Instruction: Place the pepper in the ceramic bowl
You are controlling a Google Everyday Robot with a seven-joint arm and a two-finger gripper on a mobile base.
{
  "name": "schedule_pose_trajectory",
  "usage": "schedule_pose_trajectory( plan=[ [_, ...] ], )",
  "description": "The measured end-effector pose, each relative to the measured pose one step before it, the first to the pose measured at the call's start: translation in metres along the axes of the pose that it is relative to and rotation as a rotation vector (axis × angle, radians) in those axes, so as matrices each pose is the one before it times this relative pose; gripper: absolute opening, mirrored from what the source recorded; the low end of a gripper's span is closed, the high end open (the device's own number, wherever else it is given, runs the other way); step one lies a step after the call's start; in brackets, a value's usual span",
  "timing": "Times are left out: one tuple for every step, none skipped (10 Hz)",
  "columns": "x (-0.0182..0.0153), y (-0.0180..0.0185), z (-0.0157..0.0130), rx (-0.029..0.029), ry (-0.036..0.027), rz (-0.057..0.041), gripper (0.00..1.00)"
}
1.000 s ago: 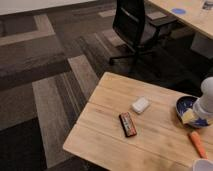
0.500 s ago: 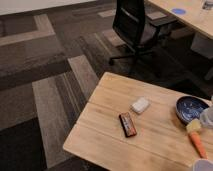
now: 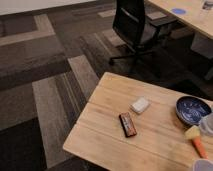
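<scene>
Four small things sit on the wooden bench (image 3: 105, 135): a white box (image 3: 140, 105) near the middle, a black-and-red bar (image 3: 128, 123) just in front of it, the dark-blue ceramic bowl (image 3: 193, 110) towards the right edge, and the pepper (image 3: 199, 147) — orange-red and tapering. The pepper lies on the wood just in front of the bowl, outside it, with the claw's pale yellowish fingertip seen against its upper end. The claw (image 3: 207, 123) shows only as that fingertip and a pale grey shape at the right edge, between bowl and pepper and close to both. Most of it is cut off, so I cannot tell whether it is open or closed, or has hold of anything. Beyond the bench stands a black office chair (image 3: 134, 25) on striped carpet (image 3: 45, 75)
</scene>
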Motion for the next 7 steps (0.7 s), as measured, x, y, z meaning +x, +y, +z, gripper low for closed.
schedule_pose_trajectory(
  plan=[
    [0.00142, -0.00172, 0.00541, -0.00847, 0.00332, -0.00649, 0.65],
    [0.00051, -0.00245, 0.00471, -0.00908, 0.00022, -0.00158, 0.65],
    [0.00115, -0.00141, 0.00252, -0.00332, 0.00257, -0.00013, 0.65],
    [0.00149, -0.00095, 0.00324, -0.00493, 0.00509, 0.00090, 0.65],
    [0.00227, -0.00018, 0.00452, -0.00684, 0.01038, -0.00225, 0.65],
    [0.00159, 0.00004, 0.00541, -0.00634, 0.01283, -0.00353, 0.65],
    [0.00058, -0.00007, 0.00286, -0.00371, 0.00725, -0.00162, 0.65]
  ],
)
